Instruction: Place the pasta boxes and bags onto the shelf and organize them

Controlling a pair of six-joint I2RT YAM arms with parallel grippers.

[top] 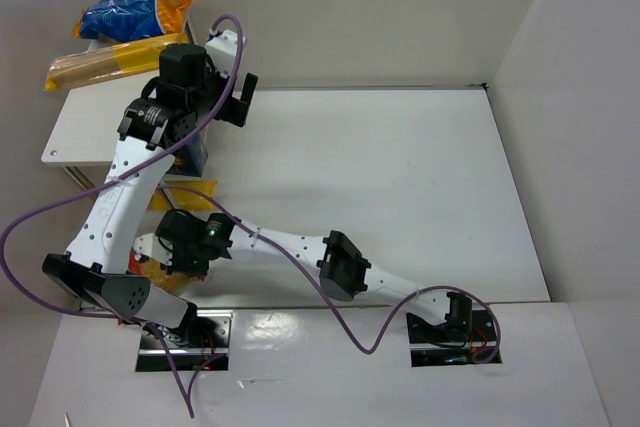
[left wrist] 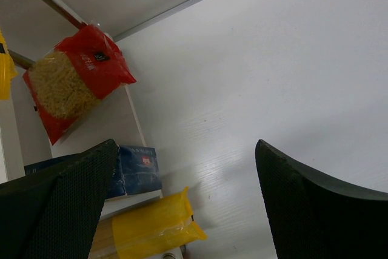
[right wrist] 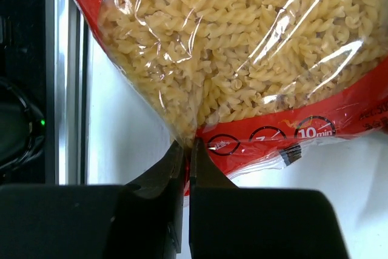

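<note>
Jaws of the right gripper (right wrist: 187,148) clamp the fusilli bag (right wrist: 242,47) by its edge, low on the table (top: 400,197); the left gripper (left wrist: 185,162) gapes empty. Blue-and-orange bag (top: 130,12) and spaghetti bag (top: 105,63) already top the shelf (top: 88,129); the fusilli is left to place.

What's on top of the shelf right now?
A long yellow spaghetti bag and a blue-and-orange bag lie on the shelf, at its far edge. The left arm covers the board's right part; anything there is hidden.
</note>
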